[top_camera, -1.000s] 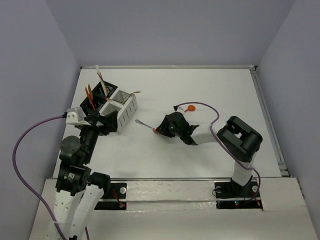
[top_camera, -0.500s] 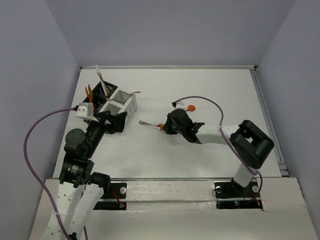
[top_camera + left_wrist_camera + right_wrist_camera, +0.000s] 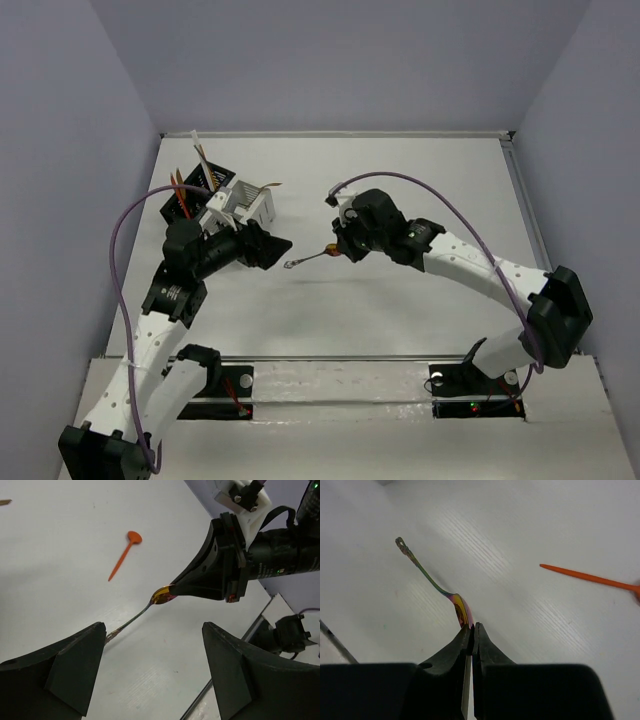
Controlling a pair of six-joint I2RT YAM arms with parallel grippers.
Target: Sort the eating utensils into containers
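Note:
My right gripper [image 3: 473, 628] is shut on the bowl of a slim iridescent gold spoon [image 3: 427, 575], held above the table with its handle pointing left toward my left arm; it also shows in the top view [image 3: 308, 259]. My left gripper [image 3: 155, 680] is open, and the spoon's handle tip [image 3: 112, 634] lies just beside its left finger [image 3: 75, 665]. In the top view the left gripper [image 3: 279, 251] is right of the white caddy [image 3: 250, 203] and the black caddy [image 3: 195, 186], which both hold utensils. An orange-red spoon [image 3: 125, 553] lies on the table.
The orange-red spoon [image 3: 590, 578] lies beyond my right gripper, hidden under the right arm [image 3: 450, 250] in the top view. A purple cable [image 3: 130, 215] loops left of the caddies. Raised walls border the white table [image 3: 400, 310].
My right gripper has lifted the spoon and swung its handle down and left. My left arm has moved from beside the caddies rightward to the handle tip, jaws open.

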